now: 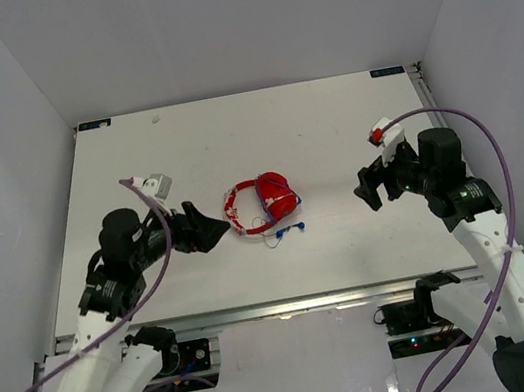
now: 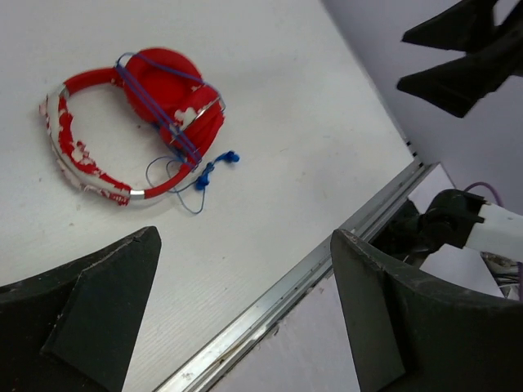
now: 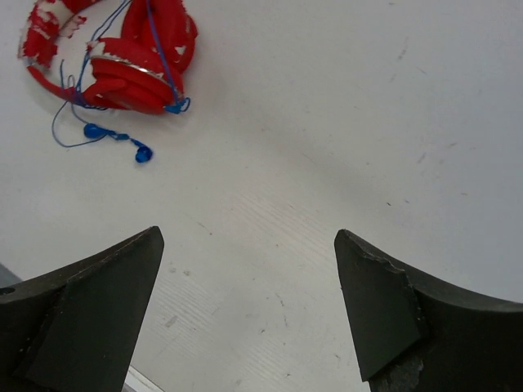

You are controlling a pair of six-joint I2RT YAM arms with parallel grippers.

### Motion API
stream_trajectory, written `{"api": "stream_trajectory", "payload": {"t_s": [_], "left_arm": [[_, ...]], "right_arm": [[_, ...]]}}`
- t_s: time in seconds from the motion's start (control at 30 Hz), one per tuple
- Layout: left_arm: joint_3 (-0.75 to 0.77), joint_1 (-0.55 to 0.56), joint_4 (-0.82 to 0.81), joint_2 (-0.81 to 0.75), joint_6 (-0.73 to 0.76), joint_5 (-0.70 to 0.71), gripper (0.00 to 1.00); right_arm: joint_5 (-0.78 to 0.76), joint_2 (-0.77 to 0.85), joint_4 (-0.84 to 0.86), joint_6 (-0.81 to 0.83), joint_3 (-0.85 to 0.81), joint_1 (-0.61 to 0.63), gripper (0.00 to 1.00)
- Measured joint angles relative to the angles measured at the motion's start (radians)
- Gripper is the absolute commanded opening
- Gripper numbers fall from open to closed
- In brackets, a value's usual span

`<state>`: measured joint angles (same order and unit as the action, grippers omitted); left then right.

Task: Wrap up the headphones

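Red headphones [image 1: 261, 204] lie mid-frame, cable [image 2: 214, 166] looped round them; left end effector [image 1: 217, 230] and right end effector [image 1: 368, 187] both spread, empty. Light; stiff headband [image 2: 82, 163] probably grips best.

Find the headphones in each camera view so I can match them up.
Top view: headphones near the picture's centre.
Left wrist: upper left.
Right wrist: top left corner, cut off by the top edge.
Shared landmark: blue cable tips beside the cups, visible in all three.
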<state>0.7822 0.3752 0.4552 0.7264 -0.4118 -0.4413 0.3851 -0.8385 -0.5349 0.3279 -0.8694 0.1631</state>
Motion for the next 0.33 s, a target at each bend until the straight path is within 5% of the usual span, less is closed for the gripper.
{"api": "stream_trajectory", "payload": {"t_s": [0.33], "left_arm": [[-0.047, 0.0, -0.003, -0.321, -0.073, -0.01, 0.98]], "right_arm": [[-0.189, 0.173, -0.018, -0.063, 0.071, -0.037, 0.9]]}}
